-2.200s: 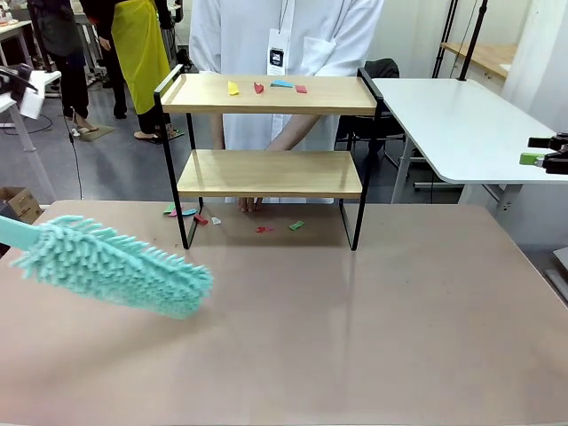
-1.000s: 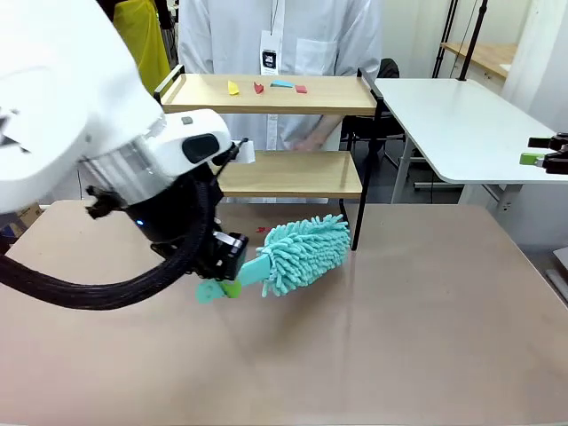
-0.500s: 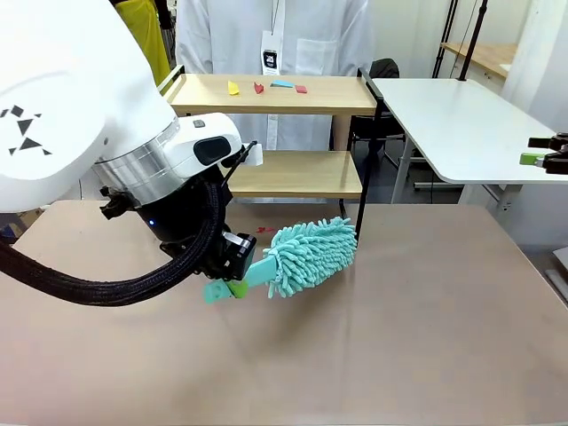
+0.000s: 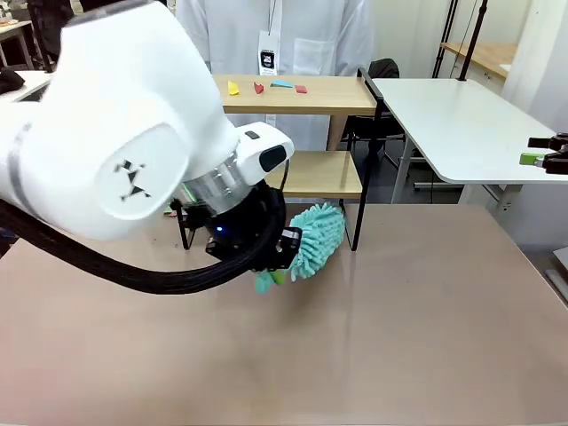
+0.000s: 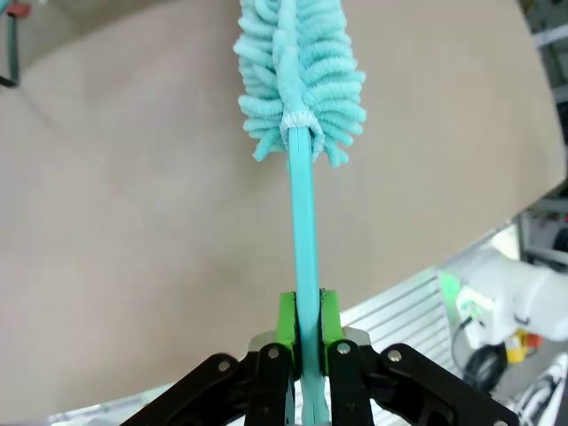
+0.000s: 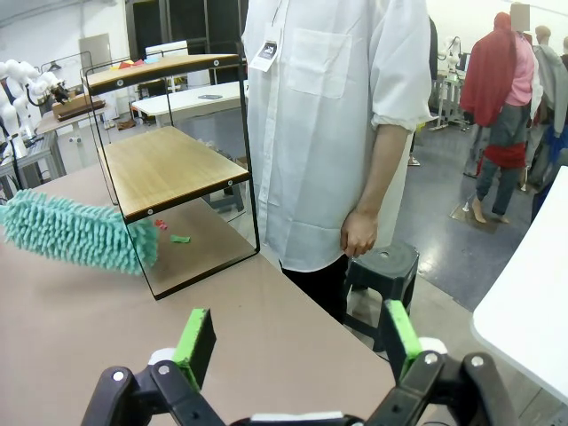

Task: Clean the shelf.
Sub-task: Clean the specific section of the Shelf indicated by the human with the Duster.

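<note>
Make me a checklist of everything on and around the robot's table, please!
Surface: beige tabletop, with a few paper bits lying under the shelf.
Job's things: shelf, with coloured scraps on its top board; teal duster, fluffy head low by the shelf's front leg.
Clutter: nothing seen besides the scraps.
Grippers: left gripper shut on the duster's handle; right gripper open, holding nothing.
Cables: black hose looping along the left arm.
Surroundings: person in a white coat behind the shelf; white table to one side; black stool.
</note>
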### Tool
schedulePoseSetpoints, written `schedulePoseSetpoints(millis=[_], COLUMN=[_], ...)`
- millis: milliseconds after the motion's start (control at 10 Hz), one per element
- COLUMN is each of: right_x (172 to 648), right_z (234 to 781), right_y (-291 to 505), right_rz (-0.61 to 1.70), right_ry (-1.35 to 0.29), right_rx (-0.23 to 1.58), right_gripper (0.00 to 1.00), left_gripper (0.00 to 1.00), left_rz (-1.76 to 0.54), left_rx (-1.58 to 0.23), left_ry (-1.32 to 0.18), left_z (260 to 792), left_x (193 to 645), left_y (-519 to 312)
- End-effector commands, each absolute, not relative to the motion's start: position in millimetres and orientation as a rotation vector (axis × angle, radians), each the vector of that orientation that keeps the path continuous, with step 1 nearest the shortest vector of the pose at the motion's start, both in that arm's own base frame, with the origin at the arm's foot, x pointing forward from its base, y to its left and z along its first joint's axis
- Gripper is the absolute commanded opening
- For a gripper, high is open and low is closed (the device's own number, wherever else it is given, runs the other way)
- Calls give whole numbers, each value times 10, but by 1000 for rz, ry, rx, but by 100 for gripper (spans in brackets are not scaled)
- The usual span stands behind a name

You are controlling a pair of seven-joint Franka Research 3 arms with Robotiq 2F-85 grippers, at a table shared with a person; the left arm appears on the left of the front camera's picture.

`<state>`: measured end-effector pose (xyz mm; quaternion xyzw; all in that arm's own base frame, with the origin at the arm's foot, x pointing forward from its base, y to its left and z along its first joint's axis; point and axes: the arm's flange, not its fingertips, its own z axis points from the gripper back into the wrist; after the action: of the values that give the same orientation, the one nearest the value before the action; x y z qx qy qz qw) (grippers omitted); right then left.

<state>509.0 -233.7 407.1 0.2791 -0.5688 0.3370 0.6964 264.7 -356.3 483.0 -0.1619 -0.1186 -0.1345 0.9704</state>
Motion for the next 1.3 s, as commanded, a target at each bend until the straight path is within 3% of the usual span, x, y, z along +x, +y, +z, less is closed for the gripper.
schedulePoseSetpoints(millis=[0,300,700,1200], right_x=[5093,5093,5093,5093], right_z=[4106,4106,4106,4106], right_y=[-2318,-2318,-2318,-2318], right_rz=[756,756,756,756], right_ry=[-1257,-1257,-1257,-1257], right_rx=[613,613,613,613], right_gripper=[100,100,100,100], left_gripper=[13,13,13,13], left_rz=[-203,-103,-13,19], left_rx=[-358,-426,-350,-412], left_ry=[-305,-358,-432,-460], left_z=[4664,4385,4105,3801], left_x=[2785,2982,3161,3331], left_y=[-3778,-4102,-4404,-4741])
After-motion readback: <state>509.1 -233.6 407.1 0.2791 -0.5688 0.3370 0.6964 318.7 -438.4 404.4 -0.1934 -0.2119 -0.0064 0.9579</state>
